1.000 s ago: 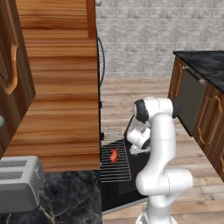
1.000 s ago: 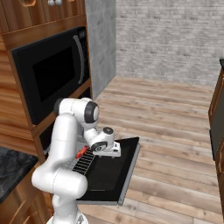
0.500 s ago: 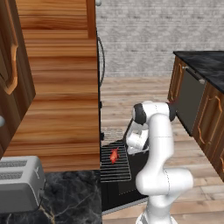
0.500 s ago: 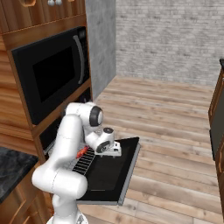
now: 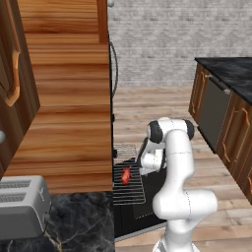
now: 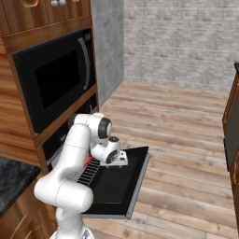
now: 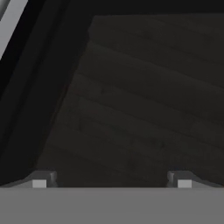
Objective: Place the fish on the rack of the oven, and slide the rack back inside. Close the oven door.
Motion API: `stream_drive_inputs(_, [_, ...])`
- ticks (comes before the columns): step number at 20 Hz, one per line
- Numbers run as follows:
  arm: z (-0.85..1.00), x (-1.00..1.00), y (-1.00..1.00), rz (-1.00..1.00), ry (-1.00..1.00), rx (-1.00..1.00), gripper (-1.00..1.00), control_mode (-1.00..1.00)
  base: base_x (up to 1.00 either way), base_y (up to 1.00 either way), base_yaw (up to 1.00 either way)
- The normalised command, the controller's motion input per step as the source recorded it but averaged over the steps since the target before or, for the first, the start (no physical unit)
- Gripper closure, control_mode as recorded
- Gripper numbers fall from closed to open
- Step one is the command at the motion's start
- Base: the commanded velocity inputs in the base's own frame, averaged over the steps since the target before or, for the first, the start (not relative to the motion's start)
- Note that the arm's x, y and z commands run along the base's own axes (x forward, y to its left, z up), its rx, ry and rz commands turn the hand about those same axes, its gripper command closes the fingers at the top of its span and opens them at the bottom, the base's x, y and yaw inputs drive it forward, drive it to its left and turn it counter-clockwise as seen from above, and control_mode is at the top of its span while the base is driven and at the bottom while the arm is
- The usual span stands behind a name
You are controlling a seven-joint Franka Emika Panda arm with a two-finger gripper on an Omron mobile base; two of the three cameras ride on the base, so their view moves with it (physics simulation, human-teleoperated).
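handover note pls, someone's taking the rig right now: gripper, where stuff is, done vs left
Gripper: open, holding nothing, low over the oven door, looking down through its dark glass.
Fish: lying on the rack.
Rack: pulled out of the oven, over the dropped-open door.
Done: fish placed on rack.
Left: slide the rack back inside, then close the oven door by its bar handle.
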Motion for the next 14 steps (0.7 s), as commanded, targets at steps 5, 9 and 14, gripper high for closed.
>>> stream_drive_inputs(5, [-0.31,0.37,0.21,0.0,0.0,-0.03,-1.0,-1.0,0.0,0.0,0.0])
stream_drive_inputs(9, [-0.33,0.26,0.59,0.0,0.0,-0.03,-1.0,-1.0,0.0,0.0,0.0])
stream_drive_inputs(14, [-0.52,0.06,0.88,-0.03,0.0,-0.05,-1.0,-1.0,0.0,0.0,0.0])
